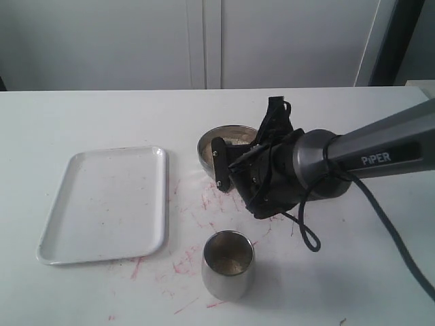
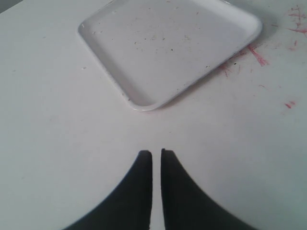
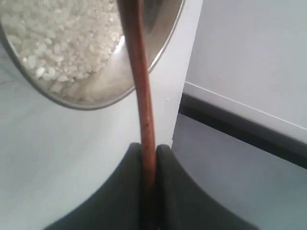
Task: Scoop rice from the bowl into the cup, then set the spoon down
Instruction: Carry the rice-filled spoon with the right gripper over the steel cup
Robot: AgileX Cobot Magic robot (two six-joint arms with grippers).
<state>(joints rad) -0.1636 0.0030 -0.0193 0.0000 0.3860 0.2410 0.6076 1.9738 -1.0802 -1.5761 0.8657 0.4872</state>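
The steel bowl [image 1: 209, 148] stands at mid-table, partly covered by my right arm; in the right wrist view the bowl [image 3: 163, 48] holds a heap of pale rice [image 3: 57, 43]. My right gripper [image 3: 149, 146] is shut on the slim reddish-brown handle of the spoon [image 3: 143, 96], which reaches over the rim into the bowl; its oval end is out of view. From outside, the right gripper [image 1: 274, 115] hangs beside the bowl's right edge. The steel cup [image 1: 228, 265] stands upright nearer the front. My left gripper [image 2: 156, 152] is slightly open and empty, above bare table.
A white rectangular tray [image 1: 68, 224] lies on the left of the table, and shows ahead of the left gripper as the tray [image 2: 120, 86]. Red scuff marks [image 1: 204, 204] dot the tabletop between tray, bowl and cup. The right arm's cable [image 1: 309, 234] loops down near the cup.
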